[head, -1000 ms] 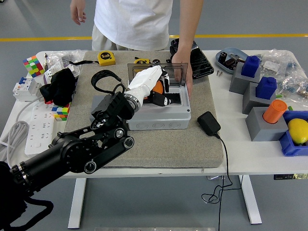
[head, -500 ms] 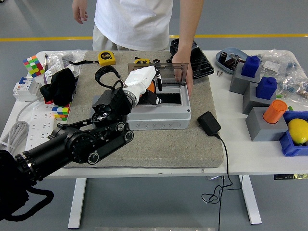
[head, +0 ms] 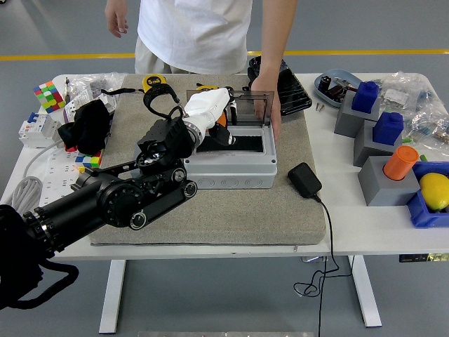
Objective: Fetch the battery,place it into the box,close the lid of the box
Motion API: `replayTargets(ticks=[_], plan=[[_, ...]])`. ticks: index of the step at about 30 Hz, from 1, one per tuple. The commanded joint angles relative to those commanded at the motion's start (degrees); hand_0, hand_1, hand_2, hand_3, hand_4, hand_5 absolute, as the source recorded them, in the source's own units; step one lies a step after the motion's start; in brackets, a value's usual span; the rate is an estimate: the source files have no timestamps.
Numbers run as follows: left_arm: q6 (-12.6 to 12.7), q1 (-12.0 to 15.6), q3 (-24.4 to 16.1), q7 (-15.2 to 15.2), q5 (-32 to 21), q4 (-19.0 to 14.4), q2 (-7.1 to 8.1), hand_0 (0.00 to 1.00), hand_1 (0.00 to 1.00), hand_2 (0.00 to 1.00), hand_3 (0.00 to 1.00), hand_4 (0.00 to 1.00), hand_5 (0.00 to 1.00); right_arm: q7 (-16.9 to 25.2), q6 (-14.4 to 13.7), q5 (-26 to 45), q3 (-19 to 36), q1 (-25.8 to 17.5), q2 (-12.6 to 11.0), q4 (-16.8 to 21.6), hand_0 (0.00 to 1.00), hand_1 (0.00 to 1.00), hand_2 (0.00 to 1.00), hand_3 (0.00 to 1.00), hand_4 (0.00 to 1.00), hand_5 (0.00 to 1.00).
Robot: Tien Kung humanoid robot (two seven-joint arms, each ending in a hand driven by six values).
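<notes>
A grey box (head: 231,175) sits on the felt mat (head: 238,214) with its smoky clear lid (head: 247,109) standing open at the back. My left hand (head: 214,118), white with something orange under it, hovers over the box's back left corner next to the lid. I cannot tell whether the orange part is a battery or part of the hand. The box's inside (head: 245,144) looks dark and no battery shows clearly there. A person's hand (head: 271,105) rests on the box's right back edge by the lid.
A black power adapter (head: 304,179) with its cable lies right of the box. A yellow tape measure (head: 156,83) and a black tray (head: 291,88) lie behind. A power strip (head: 52,184) and colour cubes (head: 48,95) are at left. Grey blocks (head: 389,184) and a lemon (head: 435,191) stand at right.
My left hand has moved back and left toward the lid's left end. The person's hand has stayed on the box.
</notes>
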Motion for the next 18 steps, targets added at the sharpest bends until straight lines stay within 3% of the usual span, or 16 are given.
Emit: replayTargets(ticks=[13,18], plan=[[0.02,0.31,0.94,-0.26,-2.59,-3.24,0.0,0.167,0.136,0.166,0.321,0.993,0.073,0.03,0.07,-0.02,-0.12,-0.04,-0.01,0.04,0.499,0.626,0.676,0.611,0.992,0.559],[0.67,-0.01,1.77,-1.2,-2.8,-2.83,0.0,0.167,0.136,0.166,0.321,0.993,0.073,0.02,0.09,0.06,-0.2,0.01,0.05,0.04,0.499,0.626,0.676,0.611,0.992,0.559]])
